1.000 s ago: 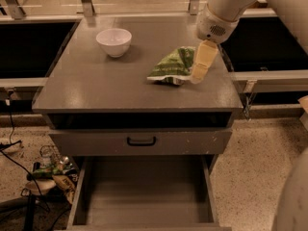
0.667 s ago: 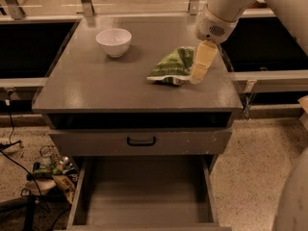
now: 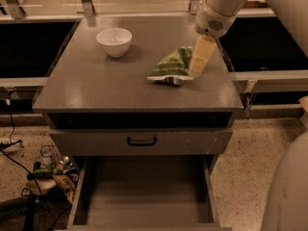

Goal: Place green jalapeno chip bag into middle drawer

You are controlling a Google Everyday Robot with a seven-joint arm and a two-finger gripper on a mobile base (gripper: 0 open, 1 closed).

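Note:
The green jalapeno chip bag (image 3: 171, 66) lies crumpled on the grey cabinet top (image 3: 96, 85), right of centre. My gripper (image 3: 196, 70) comes down from the upper right on the pale arm and sits at the bag's right edge, still well above it. The bag still rests on the top. The middle drawer (image 3: 144, 196) stands pulled out at the bottom of the view, a wide shallow grey box with a bare floor, nothing in it.
A white bowl (image 3: 114, 41) stands at the back left of the cabinet top. A shut grey drawer front with a black handle (image 3: 142, 141) sits above the open drawer. Cables and clutter (image 3: 48, 172) lie on the floor at left. My pale body (image 3: 288, 186) fills the right edge.

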